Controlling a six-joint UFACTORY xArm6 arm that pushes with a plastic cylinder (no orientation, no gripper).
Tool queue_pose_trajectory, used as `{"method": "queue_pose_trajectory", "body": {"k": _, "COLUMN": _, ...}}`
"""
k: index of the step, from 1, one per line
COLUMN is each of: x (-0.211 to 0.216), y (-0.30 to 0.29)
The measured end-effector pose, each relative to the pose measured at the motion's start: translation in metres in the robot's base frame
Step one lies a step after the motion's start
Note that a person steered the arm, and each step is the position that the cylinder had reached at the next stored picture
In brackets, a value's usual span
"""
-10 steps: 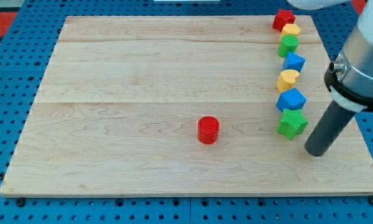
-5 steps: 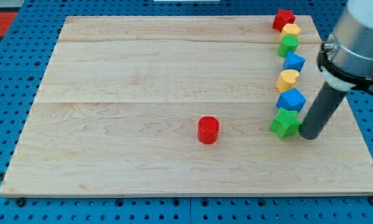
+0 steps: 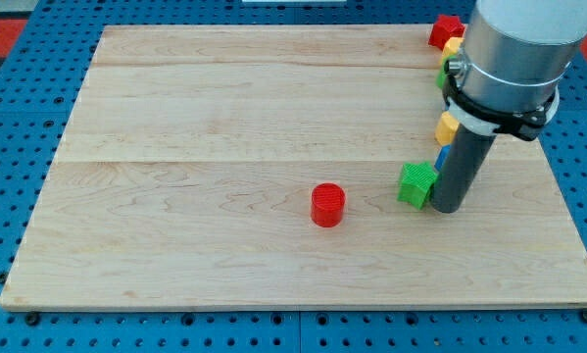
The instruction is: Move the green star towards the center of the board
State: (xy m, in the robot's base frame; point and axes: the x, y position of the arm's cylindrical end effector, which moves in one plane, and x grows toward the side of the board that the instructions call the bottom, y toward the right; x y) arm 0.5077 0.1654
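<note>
The green star (image 3: 416, 184) lies on the wooden board (image 3: 224, 127), right of the board's middle. My tip (image 3: 447, 207) rests on the board just to the star's right, touching or nearly touching it. A red cylinder (image 3: 327, 205) stands to the star's left, below the board's middle. The arm's body hides much of the column of blocks at the view's upper right.
At the board's upper right, a red block (image 3: 446, 29) shows, with edges of a yellow block (image 3: 453, 45), a green block (image 3: 442, 75), a yellow block (image 3: 445, 127) and a blue block (image 3: 440, 157) peeking out beside the arm.
My tip has slid to the view's left, pushing the green star left away from the column of blocks. The arm now covers most of that column. The red cylinder has not moved.
</note>
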Motion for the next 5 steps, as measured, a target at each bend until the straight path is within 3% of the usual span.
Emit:
{"method": "queue_pose_trajectory", "body": {"k": 2, "x": -0.010, "y": 0.001}}
{"method": "queue_pose_trajectory", "body": {"k": 5, "x": -0.028, "y": -0.081}}
